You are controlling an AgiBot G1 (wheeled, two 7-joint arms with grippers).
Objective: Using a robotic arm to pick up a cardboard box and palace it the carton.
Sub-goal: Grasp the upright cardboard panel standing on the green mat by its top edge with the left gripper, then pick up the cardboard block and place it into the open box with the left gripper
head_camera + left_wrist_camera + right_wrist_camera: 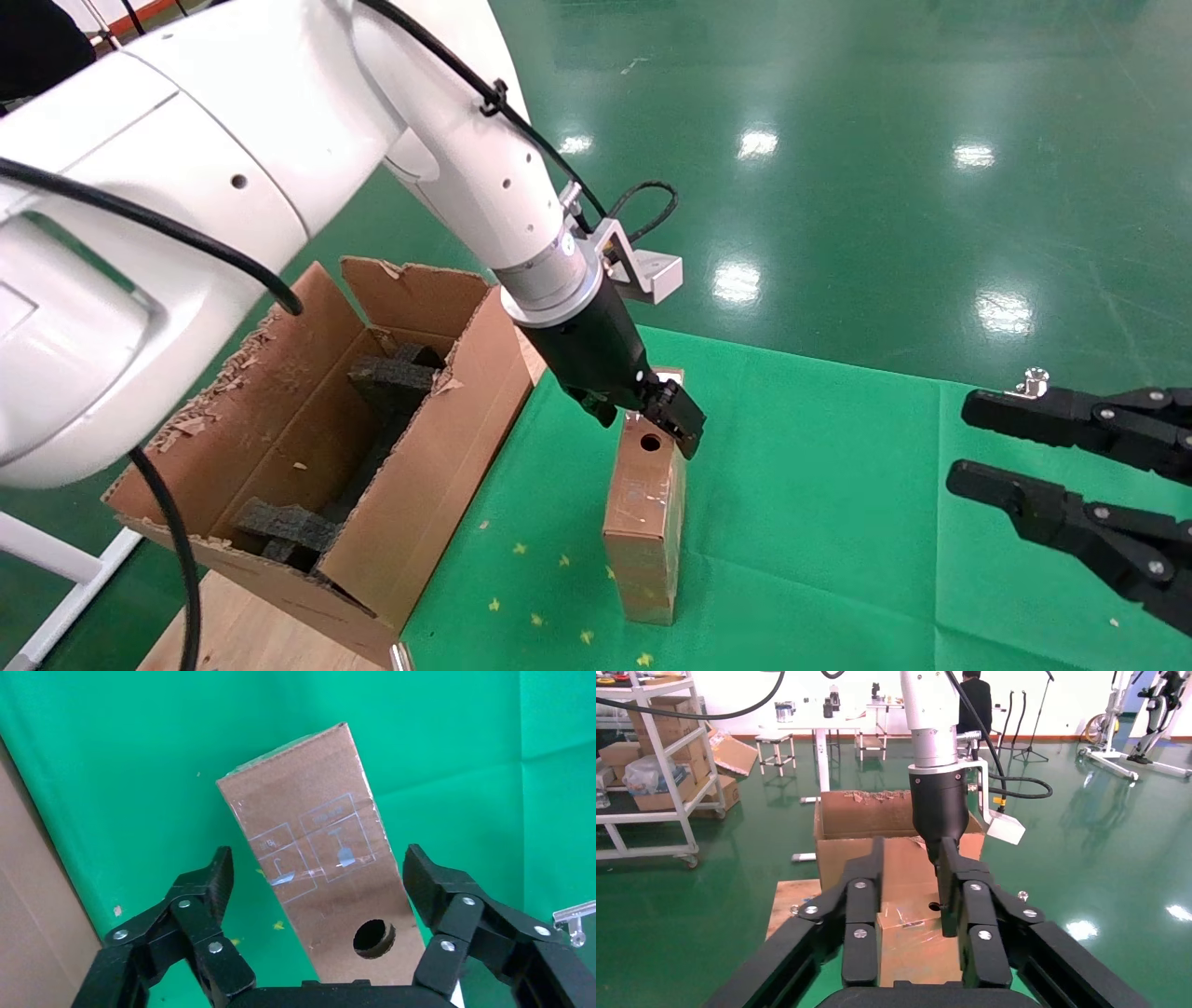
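Note:
The small brown cardboard box (643,503) rests on the green mat, its narrow side with the round hole (650,444) facing up and shiny tape across it. My left gripper (656,415) hangs open over the holed end. In the left wrist view its fingers (211,881) stand on either side of the box (323,860), with a gap on both sides. The carton (326,447) with ragged flaps and dark foam pieces (391,377) stands just to the left. My right gripper (964,447) is parked slightly open at the right edge.
The green mat (819,522) covers a wooden table whose bare corner (242,624) shows under the carton. Small yellow flecks (535,596) lie on the mat near the front. The right wrist view shows a shelf rack (659,762) on the glossy green floor beyond.

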